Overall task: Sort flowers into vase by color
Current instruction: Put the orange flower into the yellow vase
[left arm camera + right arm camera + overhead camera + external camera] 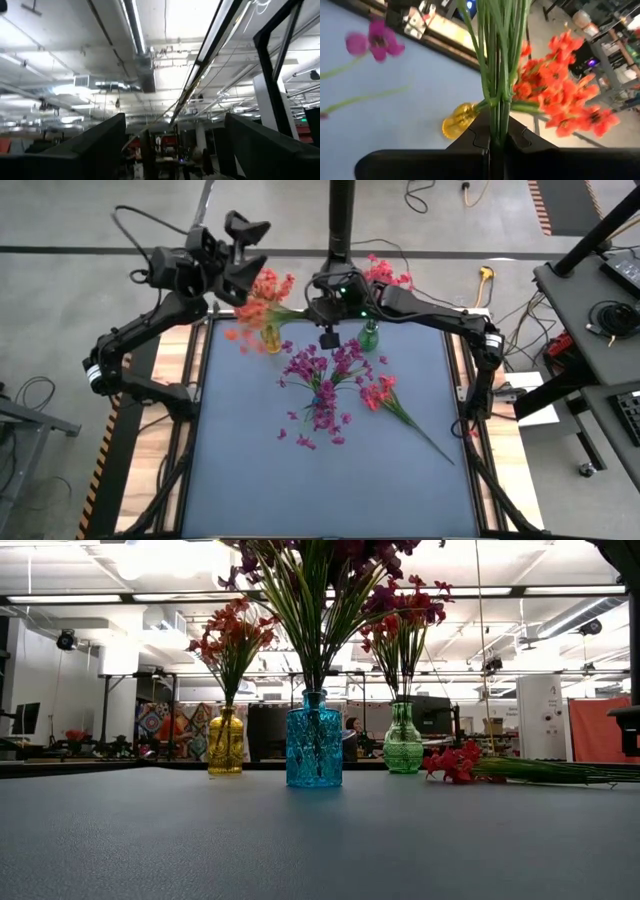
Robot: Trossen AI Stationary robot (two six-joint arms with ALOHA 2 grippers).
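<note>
Three glass vases stand on the blue-grey table. The yellow vase [225, 740] holds orange flowers [265, 295], the blue vase [313, 740] purple flowers [322, 375], and the green vase [403, 740] red-pink flowers [385, 272]. One red-pink sprig [388, 395] lies flat on the table right of the blue vase. My right gripper [495, 142] hovers high near the table's far middle [328, 330], shut on a bundle of green stems. Their blossoms are in view. My left gripper [245, 230] is raised beyond the far left corner, open and pointing upward at the ceiling [175, 150]. My right gripper pinches a bundle of thin green stems [495, 131] between its two fingers, below the point where the sprig branches. The stems rise out of the fingers and fan out past the frame. The blossoms are orange. The lower end is hidden by the fingers.
Purple blossoms spread out above the table near the blue vase. The lying sprig's long stem [425, 438] reaches toward the right near side. Wooden side boards [185, 350] flank the table. The near half of the table has free room.
</note>
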